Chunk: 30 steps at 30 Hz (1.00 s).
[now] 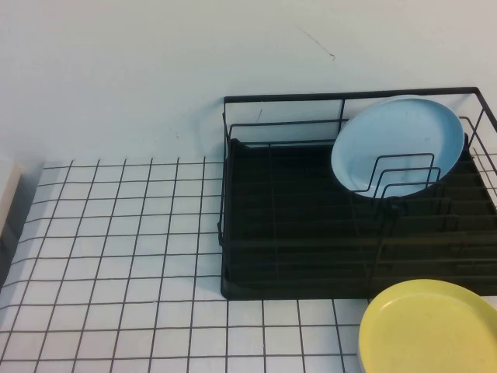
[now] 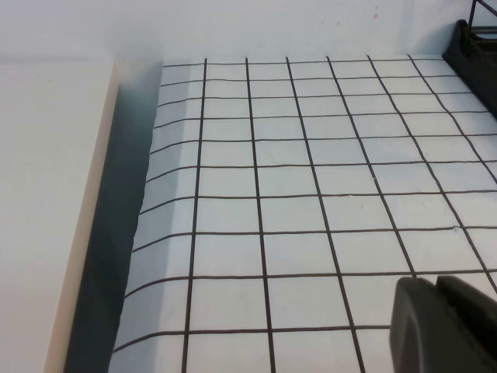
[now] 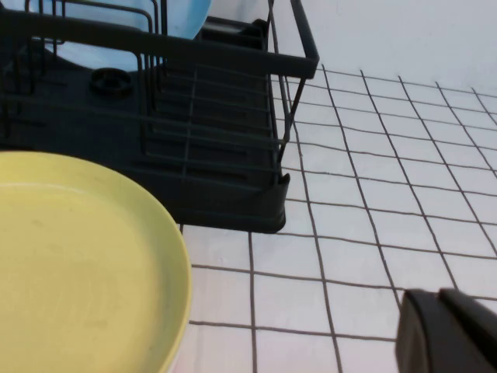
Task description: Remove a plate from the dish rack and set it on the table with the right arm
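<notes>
The light-blue plate (image 1: 397, 144) stands tilted on edge in the upright wire loops at the back right of the black dish rack (image 1: 295, 225). Its lower part shows in the right wrist view (image 3: 178, 14) behind the rack's wires (image 3: 225, 179). My right gripper (image 3: 439, 299) is shut and empty, low over the white gridded table (image 3: 373, 202), apart from the rack and near the yellow plate. My left gripper (image 2: 436, 289) is shut and empty over the table's left part (image 2: 295, 179). Neither arm shows in the high view.
A yellow plate (image 1: 431, 326) lies flat on the table in front of the rack's right end, close to my right gripper (image 3: 78, 264). A pale board (image 2: 46, 194) borders the table's left edge. The rack's corner (image 2: 475, 47) shows in the left wrist view.
</notes>
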Motion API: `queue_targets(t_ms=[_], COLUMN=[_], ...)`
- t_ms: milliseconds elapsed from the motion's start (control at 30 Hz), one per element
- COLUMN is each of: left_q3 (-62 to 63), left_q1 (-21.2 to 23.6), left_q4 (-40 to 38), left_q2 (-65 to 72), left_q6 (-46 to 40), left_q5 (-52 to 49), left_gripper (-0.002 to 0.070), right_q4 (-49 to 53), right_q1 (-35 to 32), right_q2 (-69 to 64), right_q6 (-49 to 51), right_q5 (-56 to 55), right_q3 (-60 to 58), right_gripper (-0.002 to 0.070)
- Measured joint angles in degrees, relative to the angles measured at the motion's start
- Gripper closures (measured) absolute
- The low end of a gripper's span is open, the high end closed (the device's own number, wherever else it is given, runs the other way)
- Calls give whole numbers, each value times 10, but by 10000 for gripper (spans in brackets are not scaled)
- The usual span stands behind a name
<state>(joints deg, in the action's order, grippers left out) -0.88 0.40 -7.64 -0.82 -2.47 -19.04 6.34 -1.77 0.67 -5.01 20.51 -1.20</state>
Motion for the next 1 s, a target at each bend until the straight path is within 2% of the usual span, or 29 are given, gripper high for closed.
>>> queue_targets(t_ms=[500, 1000], left_q3=[0, 0], left_q1=[0, 0], left_q4=[0, 0], left_q2=[0, 0], left_q6=[0, 2], left_q5=[0, 0], left_gripper=[678, 678], right_q4=[0, 0], right_q1=[0, 0], right_q2=[0, 0], right_q6=[0, -1], right_q5=[-3, -56], right_q3=[0, -5], right_gripper=[680, 680])
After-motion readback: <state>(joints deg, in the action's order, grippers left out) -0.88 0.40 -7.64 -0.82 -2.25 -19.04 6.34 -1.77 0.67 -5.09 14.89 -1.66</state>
